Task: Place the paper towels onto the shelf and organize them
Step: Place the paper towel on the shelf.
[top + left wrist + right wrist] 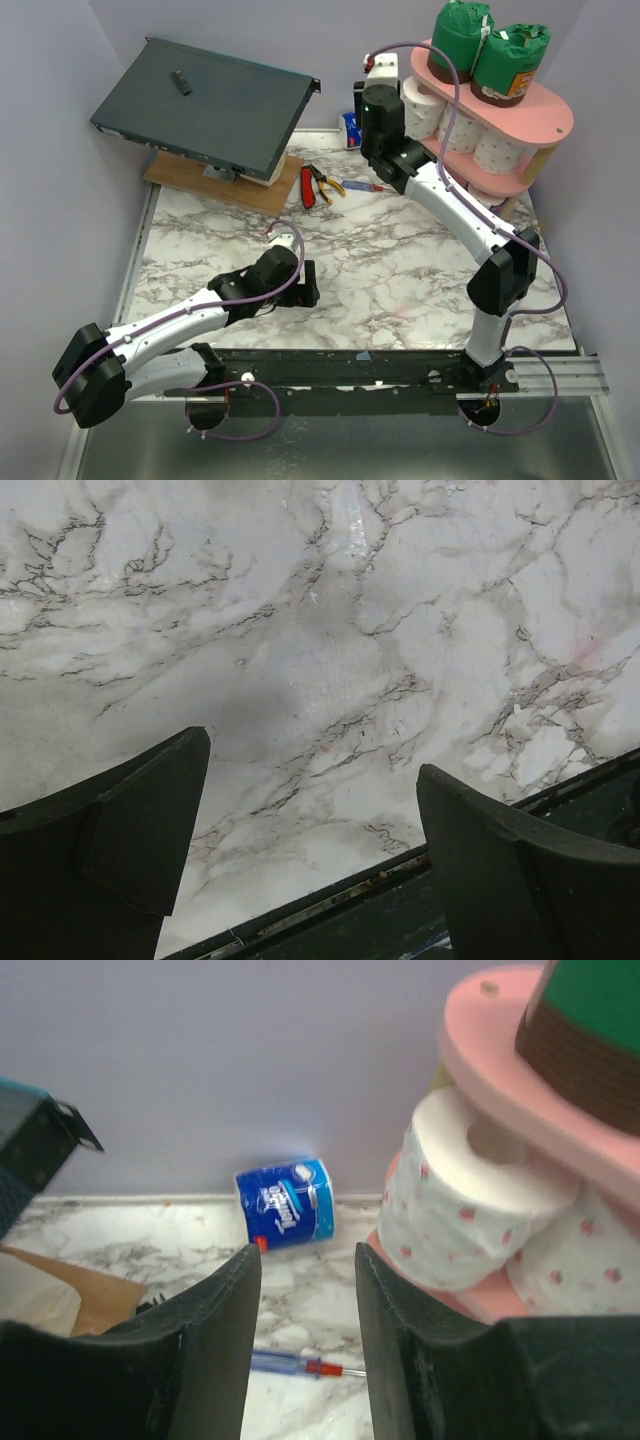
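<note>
The pink shelf [550, 110] stands at the back right. Two green-wrapped rolls [460, 40] with brown bands stand on its top tier. Bare white rolls [500, 150] lie on the tier below. A blue-and-white wrapped roll [350, 130] lies on the table by the back wall, left of the shelf. My right gripper [360, 120] is open and empty, raised near it. In the right wrist view the blue roll [285, 1203] lies ahead of the open gripper [308, 1260], with a white roll [470, 1210] and the shelf [480, 1040] to the right. My left gripper [308, 290] [312, 760] is open and empty over bare marble.
A dark grey flat metal box [205, 105] leans on a wooden board [200, 180] at the back left. Yellow-handled pliers [315, 185] and a blue screwdriver [290, 1363] lie on the marble table [400, 280] between box and shelf. Purple walls enclose the table.
</note>
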Action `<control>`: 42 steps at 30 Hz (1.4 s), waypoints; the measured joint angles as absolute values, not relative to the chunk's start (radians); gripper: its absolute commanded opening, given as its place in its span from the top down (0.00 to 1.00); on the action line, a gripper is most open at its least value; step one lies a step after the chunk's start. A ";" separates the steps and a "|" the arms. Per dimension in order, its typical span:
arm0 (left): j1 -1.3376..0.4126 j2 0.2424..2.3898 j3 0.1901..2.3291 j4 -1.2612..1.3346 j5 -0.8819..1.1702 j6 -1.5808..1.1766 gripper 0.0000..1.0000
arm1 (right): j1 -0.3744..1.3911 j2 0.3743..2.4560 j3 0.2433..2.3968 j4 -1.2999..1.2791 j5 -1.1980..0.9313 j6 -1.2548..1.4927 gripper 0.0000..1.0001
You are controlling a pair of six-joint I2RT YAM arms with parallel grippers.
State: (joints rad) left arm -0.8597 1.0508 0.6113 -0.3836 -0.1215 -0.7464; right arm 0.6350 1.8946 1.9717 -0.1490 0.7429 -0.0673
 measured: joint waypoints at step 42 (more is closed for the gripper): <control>-0.860 0.964 0.611 -0.421 -0.188 -0.753 0.09 | 0.524 2.028 1.685 0.259 0.724 0.168 0.66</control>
State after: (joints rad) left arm -0.8597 0.9642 0.6109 -0.4213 -0.1879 -0.7532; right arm 0.5240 2.0277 1.6848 0.2592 0.7242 0.1680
